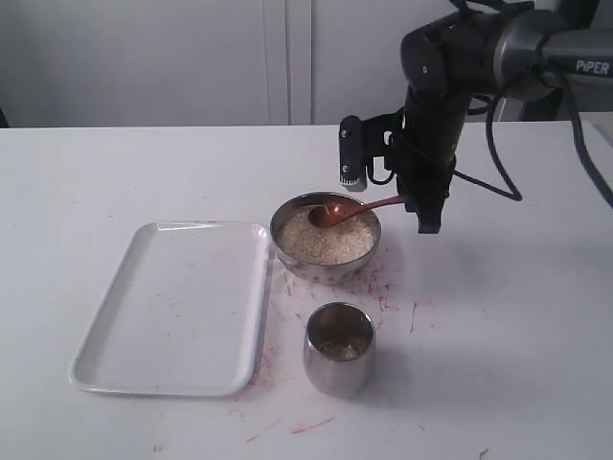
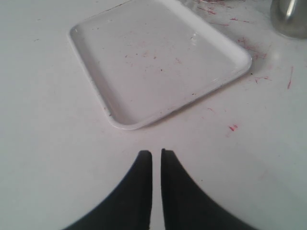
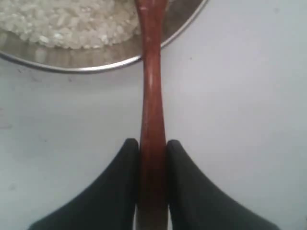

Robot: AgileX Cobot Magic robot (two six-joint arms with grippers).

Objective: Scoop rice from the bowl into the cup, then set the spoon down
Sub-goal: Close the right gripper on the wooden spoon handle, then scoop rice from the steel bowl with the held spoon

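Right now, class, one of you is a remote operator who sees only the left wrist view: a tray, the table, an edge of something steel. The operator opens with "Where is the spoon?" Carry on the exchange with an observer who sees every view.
Observer: The right gripper holds the spoon by its handle, jaws shut on it.
Operator: And its scoop?
Observer: Over the rice in the bowl, toward the bowl's far side in the exterior view.
Operator: What is my steel edge?
Observer: The cup. It stands upright, nearer the exterior camera than the bowl and apart from it.
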